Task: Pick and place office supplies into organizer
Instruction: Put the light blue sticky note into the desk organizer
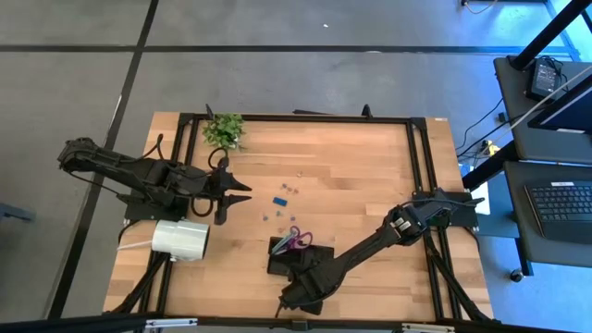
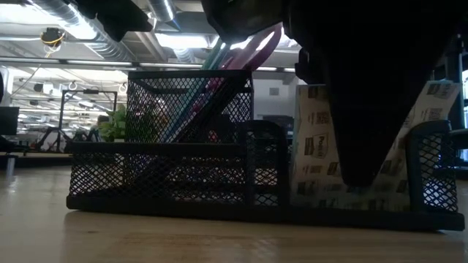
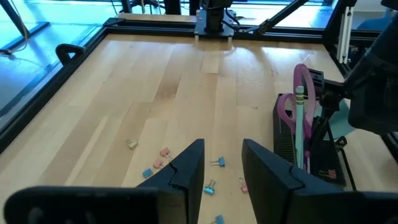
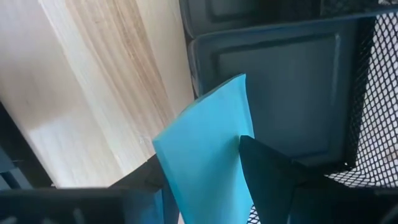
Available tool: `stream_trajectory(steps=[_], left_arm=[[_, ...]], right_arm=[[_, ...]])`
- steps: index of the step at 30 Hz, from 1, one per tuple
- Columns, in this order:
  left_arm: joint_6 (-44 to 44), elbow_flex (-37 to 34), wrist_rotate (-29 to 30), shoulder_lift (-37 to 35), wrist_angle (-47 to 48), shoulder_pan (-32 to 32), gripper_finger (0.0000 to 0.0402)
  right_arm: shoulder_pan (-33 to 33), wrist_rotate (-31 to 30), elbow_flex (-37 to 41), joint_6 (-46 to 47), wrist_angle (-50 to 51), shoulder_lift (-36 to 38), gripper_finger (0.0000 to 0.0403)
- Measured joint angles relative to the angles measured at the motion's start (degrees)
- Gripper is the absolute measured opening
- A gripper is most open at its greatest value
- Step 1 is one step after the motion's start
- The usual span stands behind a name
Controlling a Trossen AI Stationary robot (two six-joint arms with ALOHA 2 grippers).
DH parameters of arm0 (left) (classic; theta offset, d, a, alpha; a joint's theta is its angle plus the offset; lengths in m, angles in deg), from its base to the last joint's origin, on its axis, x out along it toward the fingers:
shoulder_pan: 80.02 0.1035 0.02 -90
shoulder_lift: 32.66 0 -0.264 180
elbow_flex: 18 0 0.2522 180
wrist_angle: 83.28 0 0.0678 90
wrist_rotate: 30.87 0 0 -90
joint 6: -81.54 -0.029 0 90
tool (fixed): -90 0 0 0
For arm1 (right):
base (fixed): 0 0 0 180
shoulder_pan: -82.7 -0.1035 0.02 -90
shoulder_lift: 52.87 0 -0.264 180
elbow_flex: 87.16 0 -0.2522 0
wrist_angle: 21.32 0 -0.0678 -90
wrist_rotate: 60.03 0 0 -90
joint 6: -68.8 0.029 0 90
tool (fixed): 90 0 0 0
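The black mesh organizer (image 1: pixel 319 252) (image 2: pixel 168 175) sits near the table's near edge. Purple-handled scissors (image 1: pixel 298 241) (image 3: pixel 303 93) and pens stand in its tall compartment. My right gripper (image 1: pixel 308 277) (image 4: pixel 202 155) is over a low compartment (image 4: pixel 280 93), shut on the pale blue-green sticky-note pad (image 4: pixel 205 137) (image 2: pixel 314 146). Small blue and pink clips (image 1: pixel 281 198) (image 3: pixel 211 186) lie loose on the wood at mid-table. My left gripper (image 1: pixel 242 192) (image 3: pixel 222 146) is open and hovers just left of them, touching nothing. My right gripper pinches the sticky-note pad between its two fingers, one finger (image 4: pixel 273 174) on each flat face, at the pad's upper end (image 4: pixel 217 168). It comes from above, pointing straight down. The pad hangs tilted, its free corner (image 4: pixel 239 84) down inside the compartment; whether it touches the floor is hidden.
A big white roll (image 1: pixel 180 239) lies at the table's left, near my left arm. A small green plant (image 1: pixel 224 129) (image 2: pixel 117 124) stands at the far left corner. Black frame rails (image 1: pixel 421 166) run along the table's edges. Bare wood lies between the clips and the far edge.
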Motion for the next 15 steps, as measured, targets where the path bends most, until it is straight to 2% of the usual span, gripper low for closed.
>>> stream_trajectory(steps=[12, 15], left_arm=[[-0.02, 0.00, 0.14, 0.00, 0.00, 0.17, 0.0102], [-0.02, 0.00, 1.21, 0.00, 0.00, 0.15, 0.0102]], right_arm=[[0.00, 0.00, 0.00, -2.07, 0.07, 0.00, 0.0153], [-0.01, -2.36, 0.00, -2.49, 0.87, 0.00, 0.0153]])
